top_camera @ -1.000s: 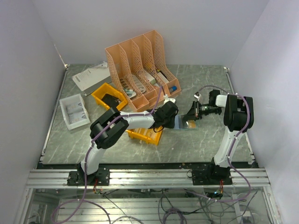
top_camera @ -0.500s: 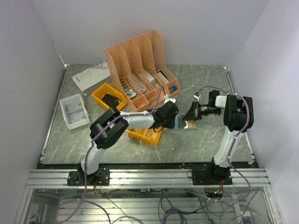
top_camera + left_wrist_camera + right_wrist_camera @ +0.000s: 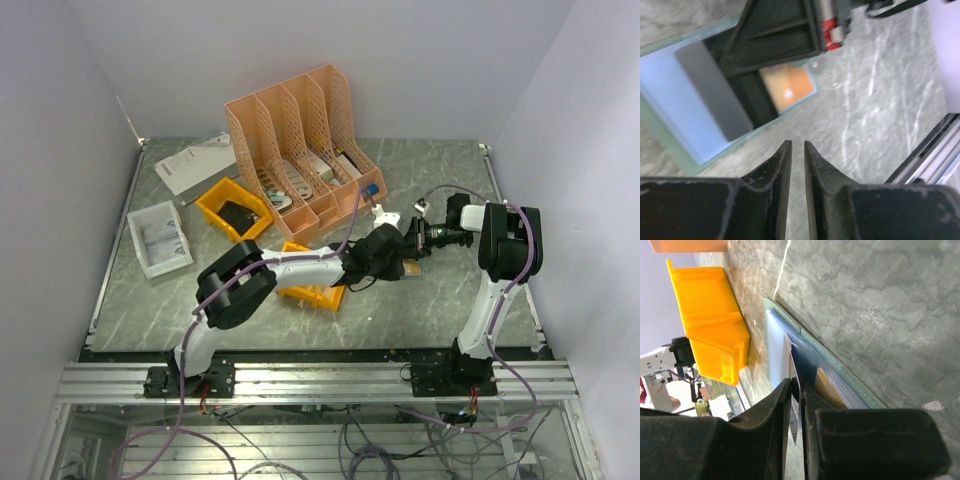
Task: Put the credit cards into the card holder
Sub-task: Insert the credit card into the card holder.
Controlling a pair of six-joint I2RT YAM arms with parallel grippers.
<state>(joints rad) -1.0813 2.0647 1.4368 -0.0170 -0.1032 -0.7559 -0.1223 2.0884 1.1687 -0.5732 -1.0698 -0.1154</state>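
Note:
The card holder (image 3: 670,107) lies open on the table, light blue inside with a grey-green edge; it also shows in the right wrist view (image 3: 775,335). A tan-brown credit card (image 3: 788,88) sits in its right half and shows in the right wrist view (image 3: 829,388) too. My right gripper (image 3: 799,385) is shut on a pale grey card (image 3: 715,97), held edge-on over the holder's inside. My left gripper (image 3: 795,147) hovers just in front of the holder, empty, its jaws closed to a narrow slit. In the top view both grippers (image 3: 398,264) (image 3: 413,243) meet over the holder and hide most of it.
A yellow bin (image 3: 310,290) stands just left of the holder, close to it in the right wrist view (image 3: 710,335). A second yellow bin (image 3: 232,208), a peach file organiser (image 3: 300,140), a white tray (image 3: 158,238) and a booklet (image 3: 195,162) are at the back left.
My left arm has swung right from beside the yellow bin to over the card holder, up against the right gripper. The right gripper has stayed in place with the card.

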